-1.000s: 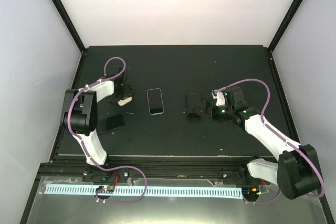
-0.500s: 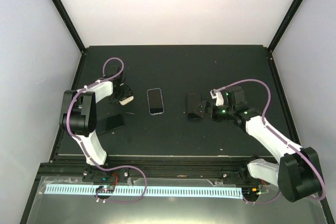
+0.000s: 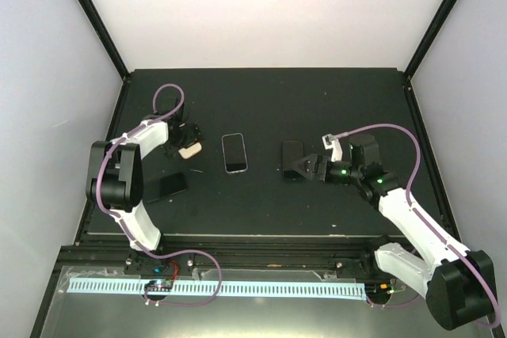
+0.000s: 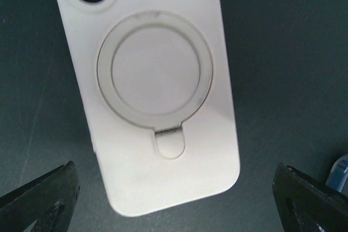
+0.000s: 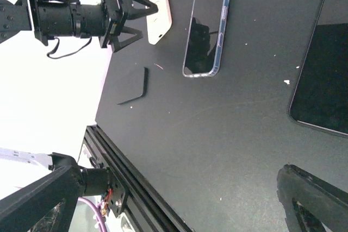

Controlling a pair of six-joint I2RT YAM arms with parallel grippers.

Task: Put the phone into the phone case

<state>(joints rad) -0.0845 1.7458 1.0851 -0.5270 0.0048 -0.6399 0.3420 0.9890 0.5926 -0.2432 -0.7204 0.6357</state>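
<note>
White and lying back-up on the black table (image 3: 261, 100), the phone case (image 4: 157, 91) sits between the widely spread fingers of your left gripper (image 4: 174, 188), the silver-edged phone (image 3: 234, 153) lies at its 3 o'clock, and your right gripper (image 3: 301, 169), equally wide, hovers beside a black phone (image 3: 292, 151).

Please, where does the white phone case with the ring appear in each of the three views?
Top external: the white case lies left of the middle, under the left pincer.
Left wrist: the case fills the centre, ring side up.
Right wrist: the case is at the top, left of centre.
Shared landmark: the left pincer, open over the case in every view.
</note>
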